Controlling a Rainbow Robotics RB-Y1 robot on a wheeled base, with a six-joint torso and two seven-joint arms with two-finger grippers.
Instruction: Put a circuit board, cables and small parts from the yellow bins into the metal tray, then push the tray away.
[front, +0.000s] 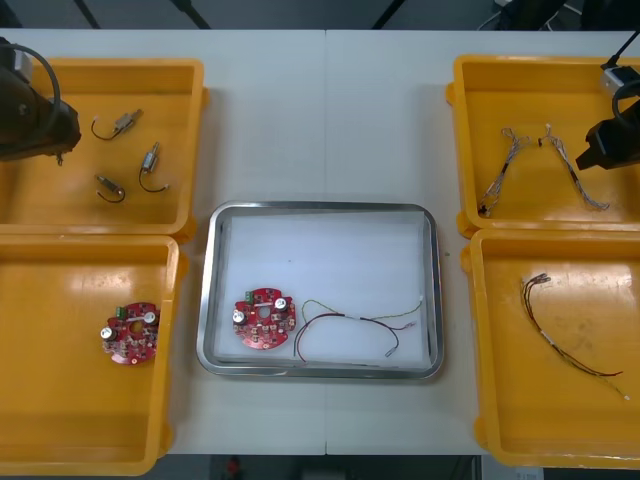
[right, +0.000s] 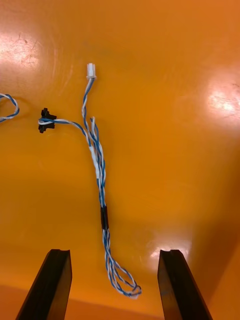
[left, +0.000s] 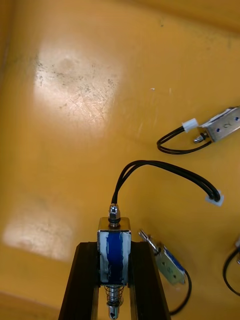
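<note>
My left gripper (left: 114, 245) is shut on a small metal part (left: 114, 245) with a blue band and a looping black lead, held over the far left yellow bin (front: 180, 75). Several more small metal parts (front: 150, 160) lie in that bin. Over the far right yellow bin (front: 470, 80), my right gripper (right: 115, 252) stands open above a twisted blue and white cable (right: 97, 160), whose looped end lies between the fingers. The metal tray (front: 215, 360) holds a red circuit board (front: 263, 318) and a red and yellow cable (front: 350, 325).
A second red circuit board (front: 131, 332) lies in the near left yellow bin (front: 170, 300). The near right yellow bin (front: 480, 300) holds a thin cable (front: 565, 335). Another blue and white cable (front: 500, 170) lies in the far right bin.
</note>
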